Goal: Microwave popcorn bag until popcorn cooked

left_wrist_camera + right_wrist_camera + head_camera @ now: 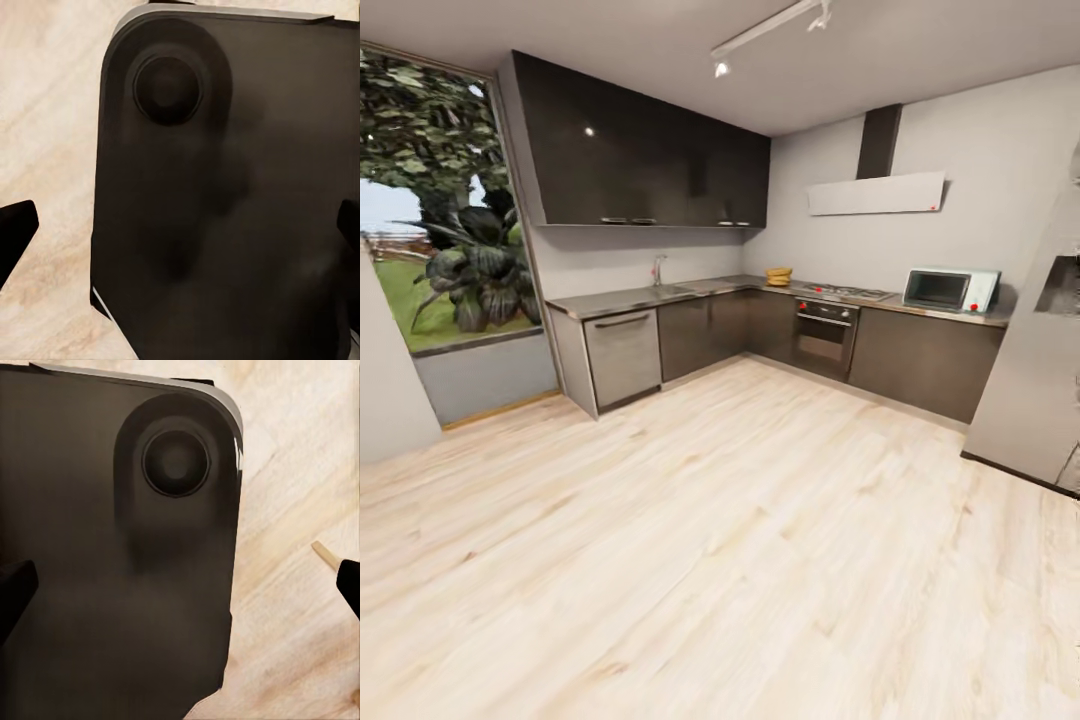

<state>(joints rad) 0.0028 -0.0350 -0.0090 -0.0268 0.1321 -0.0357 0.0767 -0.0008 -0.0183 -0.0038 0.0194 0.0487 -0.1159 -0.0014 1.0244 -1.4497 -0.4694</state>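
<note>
From the head view, the kitchen [760, 280] is seen from across a wide floor of pale wood planks [690, 560], so I judge the robot is only on its way and nothing of the task is done yet. The countertop [630, 297] is a glossy grey slab that runs along two walls and turns at the far corner, with dark shiny cabinet fronts below. The popcorn bag [779, 275] is a small orange-tan lump with folds, and it sits on the countertop near that far corner, just beside the steel gas hob [848, 292]. The microwave [950, 289] is a boxy pale mint thing with a dark glass door. It stands near the right end of the countertop, on the other side of the hob from the bag, probably so that the carry is short. Its door looks closed. A steel-fronted oven [825, 336] is under the hob and a flat white hood [876, 193] hangs above it. Popcorn kernels are too small to tell from here.

In the left wrist view, the left gripper [180, 232] looks down on a dark, smooth, rounded part of the robot's own body [225, 195] with a round knob, and the wood floor is beside it. The two dark fingertips [15, 229] stand far apart at the picture's sides, released, with nothing between them.

In the right wrist view, the right gripper [180, 589] is the same: its fingertips [15, 585] are spread wide and hold nothing, over a similar dark matte panel [90, 547] and the pale floor.
</note>
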